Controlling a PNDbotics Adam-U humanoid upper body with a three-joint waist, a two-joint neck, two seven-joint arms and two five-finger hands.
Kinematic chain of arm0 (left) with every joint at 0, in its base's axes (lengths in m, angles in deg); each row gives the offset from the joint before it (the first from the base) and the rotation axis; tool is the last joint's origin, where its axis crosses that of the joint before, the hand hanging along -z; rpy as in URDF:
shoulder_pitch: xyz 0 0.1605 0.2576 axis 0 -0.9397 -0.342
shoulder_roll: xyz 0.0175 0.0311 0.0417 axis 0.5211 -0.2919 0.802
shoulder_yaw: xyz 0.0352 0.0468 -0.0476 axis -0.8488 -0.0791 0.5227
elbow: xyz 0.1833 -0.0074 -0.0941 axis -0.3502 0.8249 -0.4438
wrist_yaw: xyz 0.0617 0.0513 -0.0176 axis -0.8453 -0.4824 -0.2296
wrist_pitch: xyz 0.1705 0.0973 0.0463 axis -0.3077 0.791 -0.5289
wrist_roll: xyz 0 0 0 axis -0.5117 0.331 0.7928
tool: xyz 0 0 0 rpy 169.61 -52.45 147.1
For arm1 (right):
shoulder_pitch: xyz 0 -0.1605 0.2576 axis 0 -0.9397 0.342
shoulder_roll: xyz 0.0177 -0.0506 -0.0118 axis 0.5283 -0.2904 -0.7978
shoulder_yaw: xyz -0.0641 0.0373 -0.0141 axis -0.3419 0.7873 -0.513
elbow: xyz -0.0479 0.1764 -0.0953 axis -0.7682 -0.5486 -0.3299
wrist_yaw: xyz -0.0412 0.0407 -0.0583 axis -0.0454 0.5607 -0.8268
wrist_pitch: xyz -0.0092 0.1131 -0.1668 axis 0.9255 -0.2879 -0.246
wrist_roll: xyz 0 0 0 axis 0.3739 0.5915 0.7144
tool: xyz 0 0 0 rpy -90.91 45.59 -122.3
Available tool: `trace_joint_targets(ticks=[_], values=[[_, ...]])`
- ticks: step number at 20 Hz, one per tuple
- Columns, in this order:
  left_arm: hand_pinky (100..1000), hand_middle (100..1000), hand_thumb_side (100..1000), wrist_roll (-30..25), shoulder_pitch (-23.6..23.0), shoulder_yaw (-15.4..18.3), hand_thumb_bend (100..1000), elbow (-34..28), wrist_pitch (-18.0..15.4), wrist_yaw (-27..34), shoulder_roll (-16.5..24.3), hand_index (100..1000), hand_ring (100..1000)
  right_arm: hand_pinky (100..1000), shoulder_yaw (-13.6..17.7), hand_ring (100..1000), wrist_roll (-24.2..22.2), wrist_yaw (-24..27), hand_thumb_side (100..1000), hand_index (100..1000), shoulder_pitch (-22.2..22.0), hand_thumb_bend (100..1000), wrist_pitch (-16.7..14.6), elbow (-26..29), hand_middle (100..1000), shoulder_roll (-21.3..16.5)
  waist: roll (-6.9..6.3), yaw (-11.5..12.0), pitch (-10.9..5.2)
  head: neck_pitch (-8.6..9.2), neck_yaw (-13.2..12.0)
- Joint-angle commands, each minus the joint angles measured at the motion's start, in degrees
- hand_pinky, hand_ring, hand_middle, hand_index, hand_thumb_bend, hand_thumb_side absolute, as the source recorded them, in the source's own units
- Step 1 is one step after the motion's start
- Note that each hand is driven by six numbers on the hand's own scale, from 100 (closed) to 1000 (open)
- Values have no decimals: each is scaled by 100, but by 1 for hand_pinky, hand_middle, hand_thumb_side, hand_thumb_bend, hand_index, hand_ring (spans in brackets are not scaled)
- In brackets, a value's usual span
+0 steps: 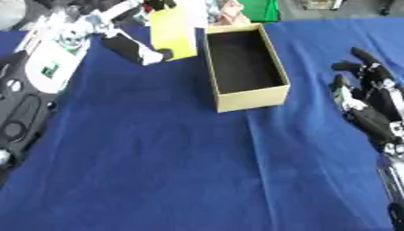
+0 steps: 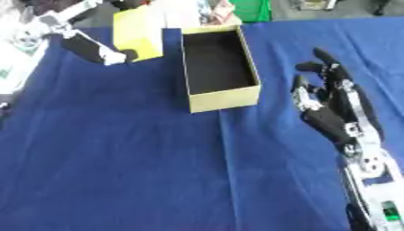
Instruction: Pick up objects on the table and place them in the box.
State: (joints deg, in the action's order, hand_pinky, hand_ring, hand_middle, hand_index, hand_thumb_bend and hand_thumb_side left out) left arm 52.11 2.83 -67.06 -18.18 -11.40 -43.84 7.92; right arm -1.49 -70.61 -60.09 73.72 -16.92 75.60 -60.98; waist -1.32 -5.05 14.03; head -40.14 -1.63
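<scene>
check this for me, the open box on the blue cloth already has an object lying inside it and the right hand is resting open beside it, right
Not quite. The box is empty: the left eye view shows only its dark bare floor. It does sit on the blue cloth, and the right hand is open beside it, but held above the table, not resting.

**Inspector:** Right hand [image 2: 335, 106]: finish?

**Assistant:** Black fingers and thumb, black palm shell, with small silver and white fittings showing between the segments. The forearm [image 2: 371, 173] behind it is silver-white metal with black sections; a small green mark sits near its lower end.

**Inspector:** Left hand [image 1: 138, 50]?

**Assistant:** Black body, white at the end nearest the fingers. Its arm [image 1: 87, 22] shows silver-white links with dark joints. Details of screws or cables cannot be made out.
</scene>
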Motion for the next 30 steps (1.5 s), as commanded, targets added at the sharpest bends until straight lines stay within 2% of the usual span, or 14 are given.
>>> trace_joint_targets(ticks=[1,5,8,12,15,17,18,19,20,22,24,27,30], values=[[782,456,220,210,270,133,348,405,-76,-294,-314,788,705,768,-63,1000,-91,62,256,969,79,100,-8,88,737,-15,13,-51,-112,75,-91],[782,465,225,455,419,207,347,955,-213,-678,-728,792,707,769,-161,1000,-197,91,268,969,123,100,2,97,737,6,5,-201,-80,127,-213],[785,533,236,665,449,256,363,1219,-308,-1059,-944,812,721,769,-215,1000,-255,110,275,970,136,100,10,94,737,23,-5,-299,-55,146,-274],[790,593,257,989,360,409,365,1571,-508,-2027,-1201,829,739,769,-238,1000,-285,123,279,970,152,100,17,95,737,43,-1,-369,-22,163,-309],[796,666,268,985,310,449,375,1752,-634,-2286,-1273,857,763,769,-233,1000,-276,126,281,971,157,100,20,95,737,52,-3,-374,-5,172,-303],[802,720,275,941,288,458,388,1818,-686,-2320,-1303,878,782,769,-239,1000,-279,126,281,971,162,100,22,94,737,57,0,-374,0,173,-300],[810,785,317,912,285,454,396,1828,-715,-2315,-1308,903,812,769,-240,1000,-281,126,281,971,163,100,22,94,737,60,3,-372,1,172,-299],[814,801,341,878,282,446,393,1820,-748,-2292,-1308,910,820,769,-238,1000,-280,127,281,971,161,100,22,93,737,61,6,-369,2,171,-296],[823,840,407,844,282,442,382,1803,-769,-2251,-1305,926,839,769,-237,1000,-277,126,280,971,158,100,23,91,737,60,11,-365,3,169,-296],[838,875,481,786,282,435,357,1748,-773,-2106,-1292,944,857,769,-235,1000,-274,125,281,971,155,100,24,90,737,61,17,-356,1,170,-296],[847,907,516,728,280,425,339,1680,-744,-1934,-1273,958,870,769,-231,1000,-269,125,281,971,154,100,24,89,737,63,21,-346,-3,176,-287],[857,922,533,627,267,387,309,1552,-699,-1650,-1229,967,877,769,-220,1000,-260,120,281,971,151,100,24,85,737,63,22,-321,-5,188,-260],[852,908,467,568,239,334,229,1244,-636,-1132,-1118,964,864,769,-186,1000,-230,100,279,971,145,100,23,80,737,52,19,-262,2,204,-202]])
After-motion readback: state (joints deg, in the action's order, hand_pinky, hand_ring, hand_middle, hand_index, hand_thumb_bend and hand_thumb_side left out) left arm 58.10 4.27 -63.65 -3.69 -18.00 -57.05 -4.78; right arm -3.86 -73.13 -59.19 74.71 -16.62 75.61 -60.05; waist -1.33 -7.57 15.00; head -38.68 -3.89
